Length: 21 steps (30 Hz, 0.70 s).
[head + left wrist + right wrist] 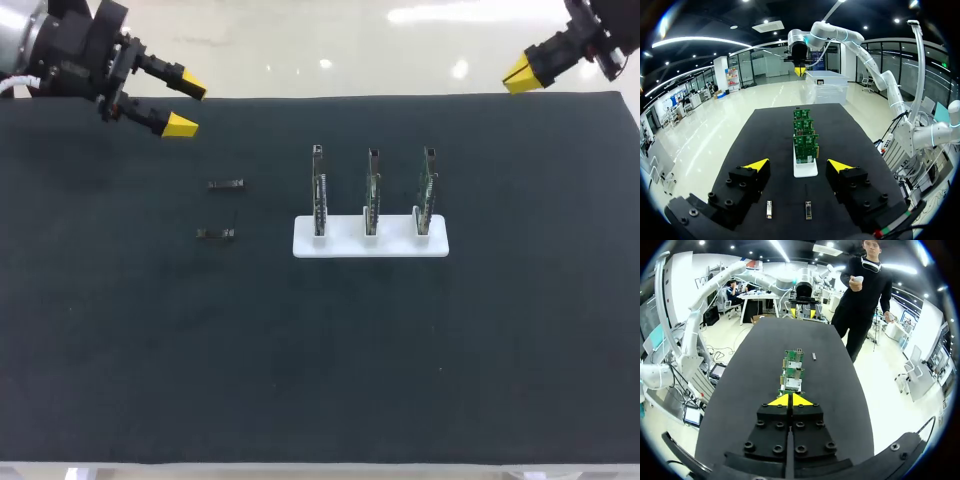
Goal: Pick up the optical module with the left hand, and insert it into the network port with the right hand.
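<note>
The left tool [186,105] hangs over the far left corner of the counter [300,350], its fingers spread apart and holding nothing. The right tool [522,75] hangs at the far right corner with its yellow tips pressed together, empty. A module [226,184] lies flat on the counter's left half, and a second module [216,234] lies just nearer the front edge. Right of them, a white stand [370,245] holds three upright boards [372,190] in a row.

Optical modules [226,184] tiny, detail unreadable; right arm [603,45] cut off at edge.
</note>
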Tool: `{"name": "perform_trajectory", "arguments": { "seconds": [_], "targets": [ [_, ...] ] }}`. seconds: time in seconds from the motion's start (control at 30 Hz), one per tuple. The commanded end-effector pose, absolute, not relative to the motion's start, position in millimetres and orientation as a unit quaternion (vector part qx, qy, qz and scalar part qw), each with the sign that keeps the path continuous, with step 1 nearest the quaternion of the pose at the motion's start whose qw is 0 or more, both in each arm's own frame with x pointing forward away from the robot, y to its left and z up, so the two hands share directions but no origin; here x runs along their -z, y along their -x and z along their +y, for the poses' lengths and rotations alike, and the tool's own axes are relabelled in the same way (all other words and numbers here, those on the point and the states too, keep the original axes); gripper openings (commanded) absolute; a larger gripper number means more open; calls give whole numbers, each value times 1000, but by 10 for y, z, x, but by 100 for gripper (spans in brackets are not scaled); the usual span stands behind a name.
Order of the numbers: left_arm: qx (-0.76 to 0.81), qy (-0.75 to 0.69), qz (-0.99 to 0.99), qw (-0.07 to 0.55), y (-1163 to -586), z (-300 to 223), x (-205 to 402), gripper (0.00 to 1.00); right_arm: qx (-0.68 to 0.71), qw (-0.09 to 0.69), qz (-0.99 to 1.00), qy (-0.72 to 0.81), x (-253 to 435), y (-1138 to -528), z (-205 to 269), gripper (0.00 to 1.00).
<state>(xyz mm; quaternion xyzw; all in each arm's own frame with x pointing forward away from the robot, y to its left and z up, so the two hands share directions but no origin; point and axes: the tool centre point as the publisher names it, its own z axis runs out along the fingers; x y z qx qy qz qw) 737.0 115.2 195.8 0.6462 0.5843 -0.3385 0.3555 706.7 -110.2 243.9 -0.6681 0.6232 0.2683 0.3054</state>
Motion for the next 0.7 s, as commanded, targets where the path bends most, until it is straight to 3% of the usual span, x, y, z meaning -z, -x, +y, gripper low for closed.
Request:
{"name": "perform_trajectory", "arguments": {
  "seconds": [0.03,0.13,0.17,0.2,0.7],
  "targets": [
    [338,-647,585,354,-7379,1148,-1961,100,-292,290,608,679,-2382,-7237,-1083,0],
    [338,-647,585,354,-7379,1148,-1961,100,-298,289,605,679,-2373,-7256,-1071,0],
    [338,-647,585,354,-7379,1148,-1961,100,-298,289,605,679,-2373,-7256,-1071,42],
    [338,-647,585,354,-7379,1148,-1961,100,-298,289,605,679,-2373,-7256,-1071,100],
    [338,-647,585,354,-7379,1148,-1961,100,-298,289,605,679,-2373,-7256,-1071,100]
  ]
}}
